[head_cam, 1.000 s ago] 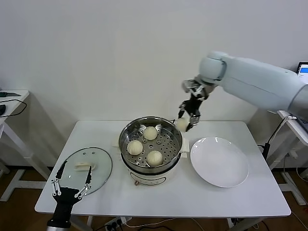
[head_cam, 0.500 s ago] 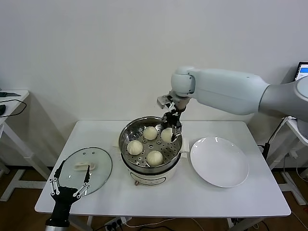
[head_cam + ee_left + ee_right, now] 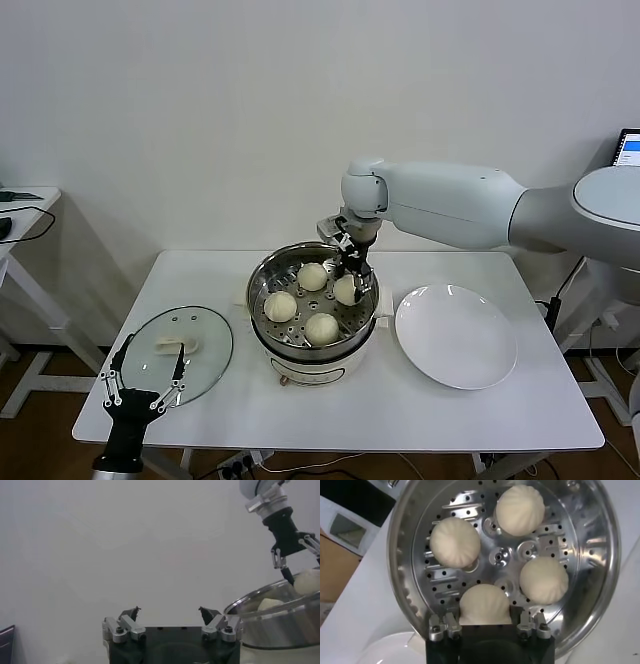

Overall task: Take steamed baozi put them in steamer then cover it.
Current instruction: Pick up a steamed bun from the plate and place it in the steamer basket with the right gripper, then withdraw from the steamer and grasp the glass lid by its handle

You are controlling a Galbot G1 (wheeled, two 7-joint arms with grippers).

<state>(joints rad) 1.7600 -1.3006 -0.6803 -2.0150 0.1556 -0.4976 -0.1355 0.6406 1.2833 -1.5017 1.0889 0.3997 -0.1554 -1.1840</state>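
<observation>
Pleated dough bun (image 3: 485, 605) over perforated shiny round steel steamer (image 3: 600, 580) tray.

four baozi (image 3: 455, 542) in steamer (image 3: 262, 283), cover (image 3: 210, 345) off

You see a smooth, pale grey-white right arm with rounded shells. Its right hand (image 3: 352, 283) is black with silver linkages and visible screws; your left hand (image 3: 143, 388) matches.

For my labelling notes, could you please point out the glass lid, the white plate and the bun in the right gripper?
glass lid (image 3: 205, 345), head view, bare glass right of its handle.
white plate (image 3: 456, 336), head view, centre of the dish.
bun in the right gripper (image 3: 485, 605), right wrist view, its pleated top.
</observation>
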